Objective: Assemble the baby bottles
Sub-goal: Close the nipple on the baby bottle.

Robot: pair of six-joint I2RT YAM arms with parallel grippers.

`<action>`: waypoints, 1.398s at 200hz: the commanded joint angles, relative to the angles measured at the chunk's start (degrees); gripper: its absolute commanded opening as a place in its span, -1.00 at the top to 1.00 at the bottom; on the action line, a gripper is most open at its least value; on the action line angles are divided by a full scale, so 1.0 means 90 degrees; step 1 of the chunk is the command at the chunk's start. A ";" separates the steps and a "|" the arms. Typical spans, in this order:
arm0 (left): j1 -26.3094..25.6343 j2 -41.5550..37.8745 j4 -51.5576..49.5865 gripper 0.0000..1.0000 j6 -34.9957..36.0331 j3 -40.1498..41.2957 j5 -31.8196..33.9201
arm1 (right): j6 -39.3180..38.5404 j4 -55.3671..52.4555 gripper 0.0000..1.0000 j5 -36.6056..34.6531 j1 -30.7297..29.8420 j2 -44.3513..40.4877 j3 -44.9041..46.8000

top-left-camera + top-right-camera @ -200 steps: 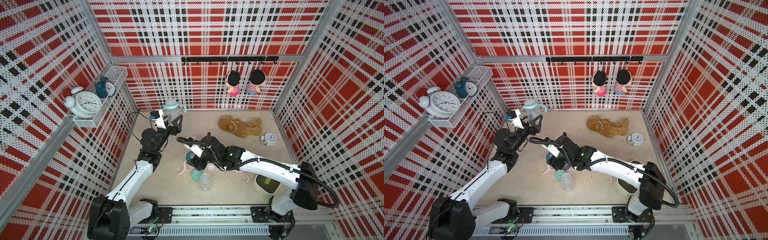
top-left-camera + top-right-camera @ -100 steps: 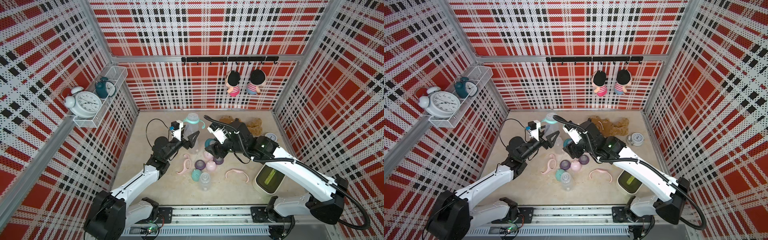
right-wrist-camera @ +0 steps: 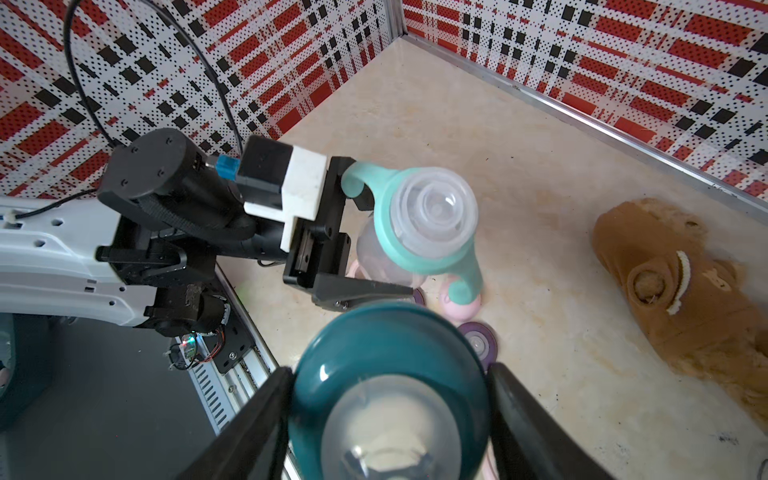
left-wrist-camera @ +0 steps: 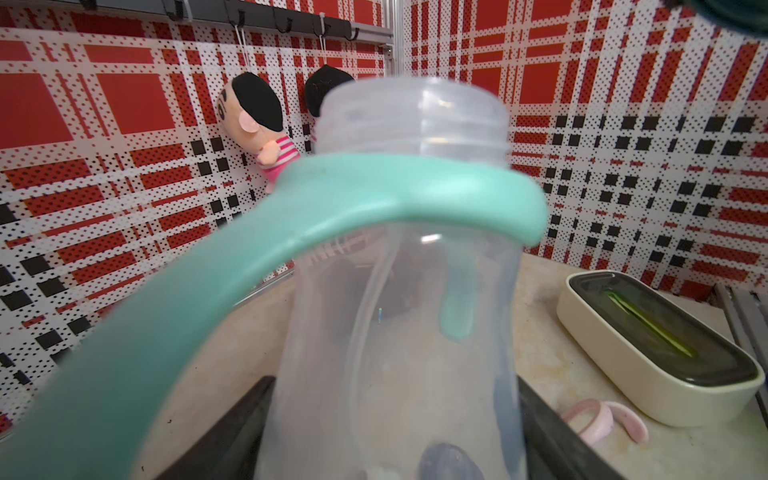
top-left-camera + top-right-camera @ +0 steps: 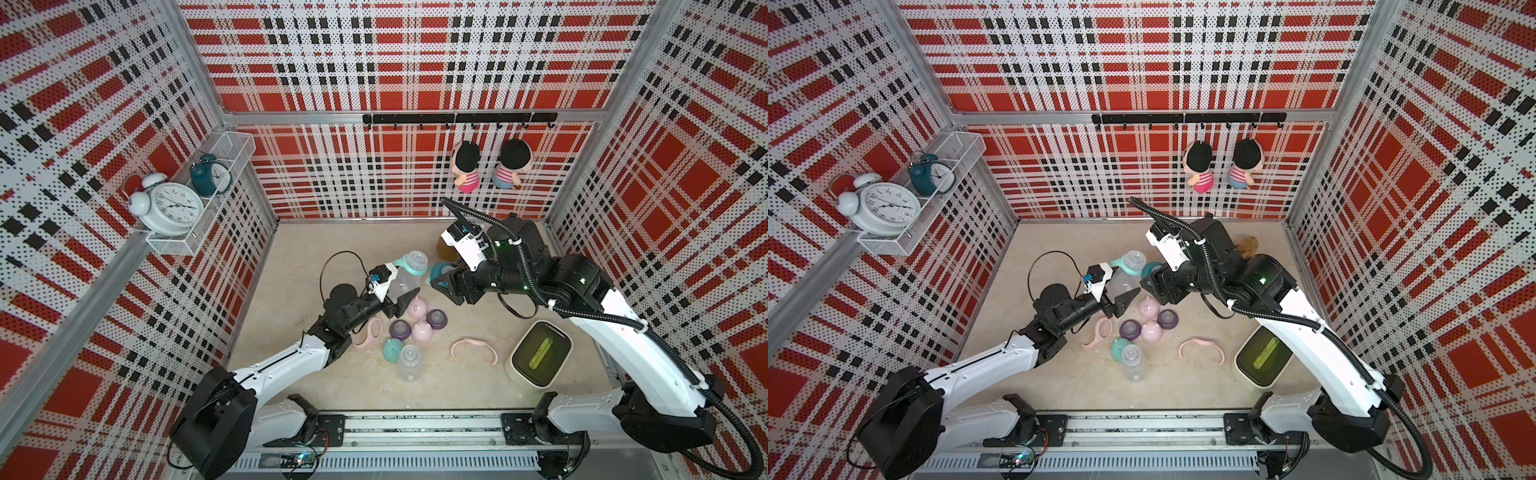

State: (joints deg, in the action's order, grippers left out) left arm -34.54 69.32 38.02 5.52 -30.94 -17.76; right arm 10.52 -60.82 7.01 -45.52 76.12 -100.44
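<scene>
Clear plastic bottle, mint handle ring round its neck, clamped mouth-up in left tool, held above the bench. Right tool grips a teal collar w/ clear teat, just beside the bottle's open threaded mouth, not touching. Bench: beige, stone-look, smooth. Loose pts lie under the tools: pink eared caps, purple collars, 2nd clear bottle standing upright, curved pink handle. Walls: red/black/white plaid, perforated.
</scene>
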 commanded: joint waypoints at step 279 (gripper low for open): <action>-0.0835 -0.0012 0.1348 1.00 0.1125 0.0767 0.0684 | -0.0325 -0.0060 -0.38 0.1321 0.0653 0.0956 0.0115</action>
State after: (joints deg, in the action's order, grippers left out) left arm -41.50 70.24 45.80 14.70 -24.34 -12.43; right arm 8.80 -61.76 17.41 -40.03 85.56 -99.35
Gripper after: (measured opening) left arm 0.813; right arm 0.710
